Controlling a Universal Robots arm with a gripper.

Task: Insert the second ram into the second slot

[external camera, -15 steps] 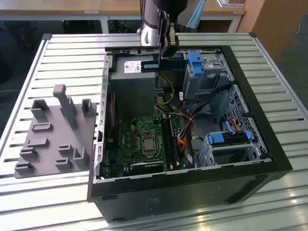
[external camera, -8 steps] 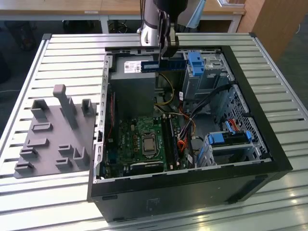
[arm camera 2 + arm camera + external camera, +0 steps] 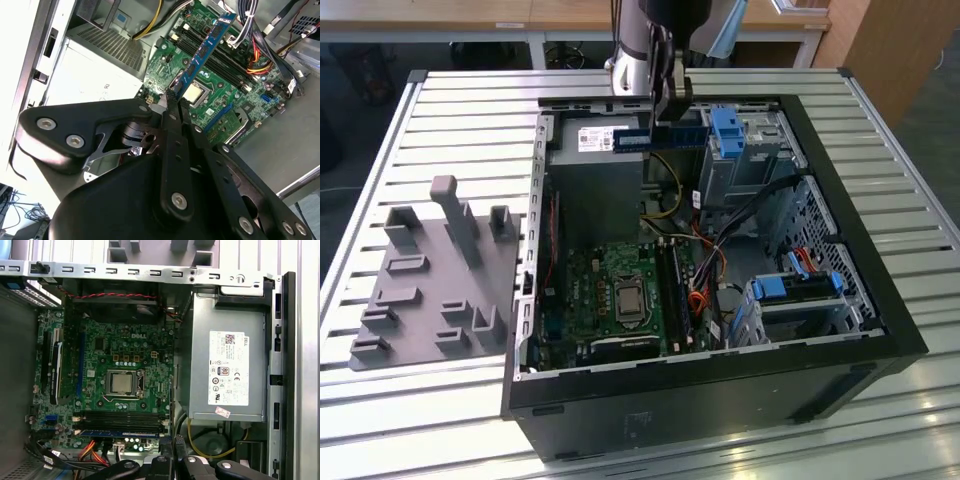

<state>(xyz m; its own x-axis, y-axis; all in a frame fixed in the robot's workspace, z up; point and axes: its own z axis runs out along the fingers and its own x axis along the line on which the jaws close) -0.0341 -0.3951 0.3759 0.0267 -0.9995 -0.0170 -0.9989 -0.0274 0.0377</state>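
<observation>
My gripper [image 3: 666, 122] hangs over the far side of the open computer case, above the power supply, shut on the middle of the second ram [image 3: 660, 138]. This long blue stick lies level and sticks out to both sides of the fingers in the exterior view. In the second wrist view the second ram [image 3: 205, 47] reaches out from my gripper [image 3: 170, 96] over the green motherboard [image 3: 220, 95]. The first wrist view has the second ram [image 3: 120, 433] edge-on beside the dark memory slots [image 3: 120, 419]. The stick is well above the board.
The black case [image 3: 720, 400] sits on a slatted metal table [image 3: 470, 110]. Inside are the power supply [image 3: 227, 370], a bare processor [image 3: 122, 383], coloured cables [image 3: 705, 290] and blue drive-bay clips [image 3: 728, 128]. A grey holder block [image 3: 430, 280] stands at the exterior view's left.
</observation>
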